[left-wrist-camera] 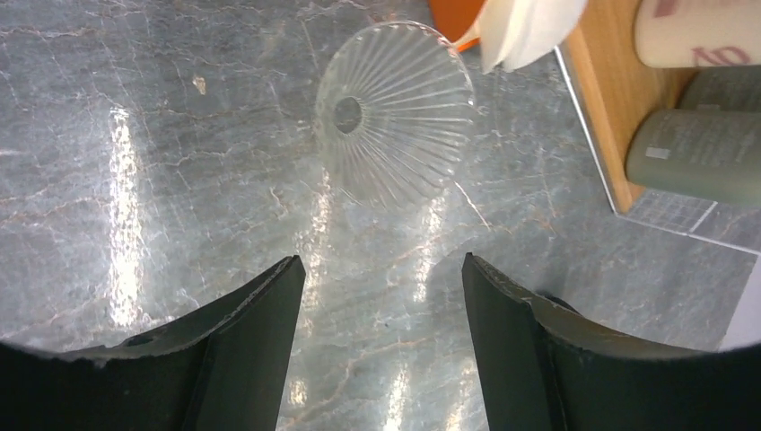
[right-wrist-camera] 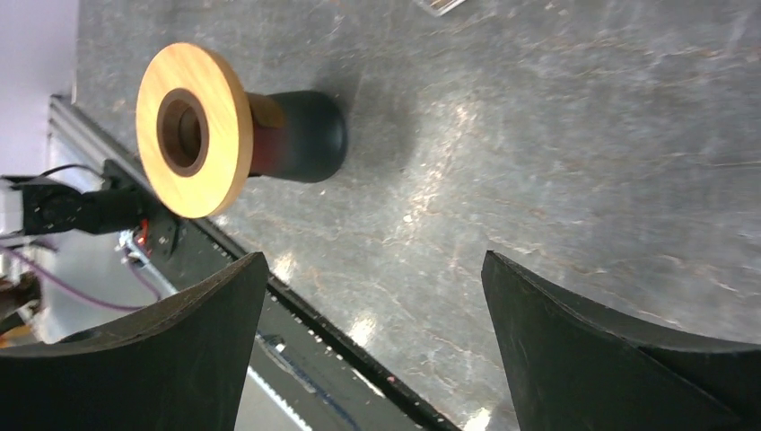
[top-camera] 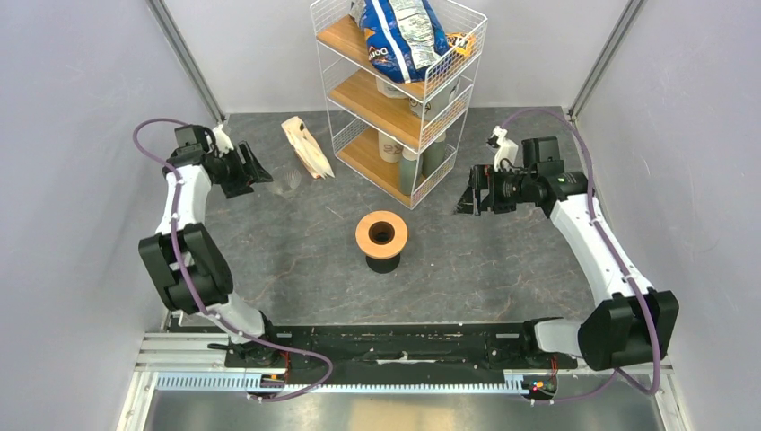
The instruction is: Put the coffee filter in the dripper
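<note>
The dripper [top-camera: 381, 233], a tan ring with a dark hole on a dark body, stands upright at the table's middle. It also shows in the right wrist view [right-wrist-camera: 193, 130], up and left of the jaws. My right gripper [top-camera: 467, 197] [right-wrist-camera: 374, 256] is open and empty, to the right of the dripper and well apart from it. My left gripper [top-camera: 260, 172] [left-wrist-camera: 381, 260] is open and empty at the far left, pointing at a clear ribbed glass cone [left-wrist-camera: 395, 117]. I cannot pick out a separate white coffee filter; only a beige paper packet [top-camera: 305, 148] lies beyond the glass cone.
The packet's pale end [left-wrist-camera: 529, 31] shows at the top of the left wrist view. A white wire shelf rack [top-camera: 395, 99] with wooden shelves stands at the back, holding a blue chip bag [top-camera: 399, 36] and cups [left-wrist-camera: 700, 153]. Grey walls close both sides. A black rail [top-camera: 395, 346] runs along the near edge.
</note>
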{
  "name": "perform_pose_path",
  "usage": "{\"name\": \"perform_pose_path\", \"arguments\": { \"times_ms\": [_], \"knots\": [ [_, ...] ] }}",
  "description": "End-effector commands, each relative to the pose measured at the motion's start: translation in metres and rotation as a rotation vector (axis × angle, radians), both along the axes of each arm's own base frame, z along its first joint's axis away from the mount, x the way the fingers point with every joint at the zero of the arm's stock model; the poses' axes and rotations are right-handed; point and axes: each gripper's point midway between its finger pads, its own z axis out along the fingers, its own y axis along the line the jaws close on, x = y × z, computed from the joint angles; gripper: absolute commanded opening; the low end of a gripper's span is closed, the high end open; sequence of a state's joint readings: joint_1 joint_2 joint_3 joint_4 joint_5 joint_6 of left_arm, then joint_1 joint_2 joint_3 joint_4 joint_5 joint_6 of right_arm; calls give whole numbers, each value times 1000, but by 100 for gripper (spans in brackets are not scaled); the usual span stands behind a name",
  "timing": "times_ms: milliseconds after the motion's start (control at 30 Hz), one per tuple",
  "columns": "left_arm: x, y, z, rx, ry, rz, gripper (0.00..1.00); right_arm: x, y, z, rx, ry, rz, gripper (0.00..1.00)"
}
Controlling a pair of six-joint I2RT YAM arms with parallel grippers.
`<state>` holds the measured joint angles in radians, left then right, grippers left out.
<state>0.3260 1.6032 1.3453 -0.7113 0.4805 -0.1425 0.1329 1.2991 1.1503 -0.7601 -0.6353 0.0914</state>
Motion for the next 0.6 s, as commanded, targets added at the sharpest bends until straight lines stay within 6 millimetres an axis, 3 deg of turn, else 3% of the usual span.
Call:
{"name": "perform_pose_path", "arguments": {
  "times_ms": [0,267,567],
  "knots": [
    [27,12,-8,32,-62,-6,72,14,-18,31,-82,-157,-69,97],
    [52,15,-47,-11,-22,7,68,10,-26,36,-76,-156,-152,97],
    [63,0,-72,-14,3,-47,49,2,-19,52,-44,-213,-73,97]
  ]
}}
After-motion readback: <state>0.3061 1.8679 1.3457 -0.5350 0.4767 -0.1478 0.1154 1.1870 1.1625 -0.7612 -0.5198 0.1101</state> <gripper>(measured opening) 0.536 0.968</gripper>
